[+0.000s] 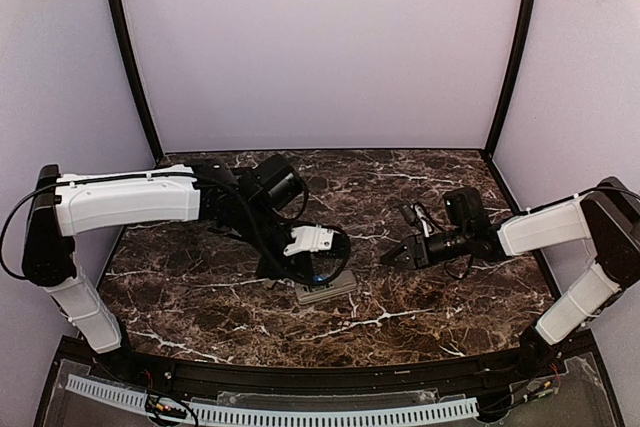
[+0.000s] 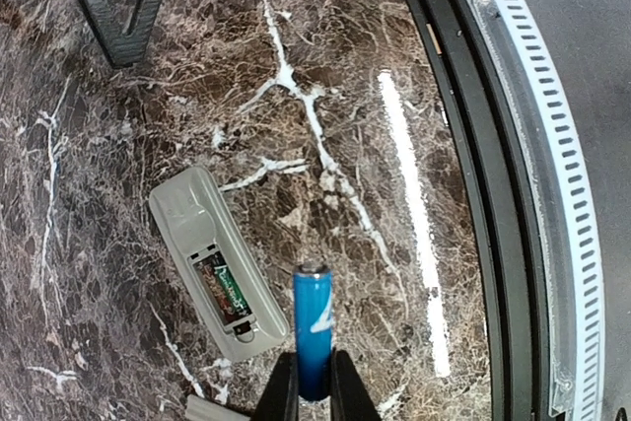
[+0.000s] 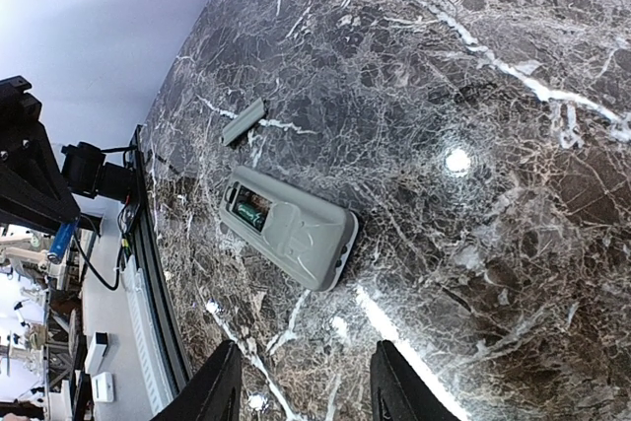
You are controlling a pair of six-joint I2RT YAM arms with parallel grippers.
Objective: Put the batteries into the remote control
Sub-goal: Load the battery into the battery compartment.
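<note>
My left gripper (image 2: 314,388) is clamped on one battery (image 2: 313,322) by one end, over the bench (image 2: 345,96). Remote control (image 2: 212,258) lies grey back up just beside it, recess uncovered. My right gripper (image 3: 301,386) stands part open, empty.

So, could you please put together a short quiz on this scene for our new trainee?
1. True or false: the remote control lies grey back up, its battery recess uncovered.
2. What do the left arm's fingers grip? A) a screwdriver B) a blue battery C) nothing
3. Fill in: the right arm's fingers stand ___, with nothing between them.
Key: 1 true; 2 B; 3 open
</note>
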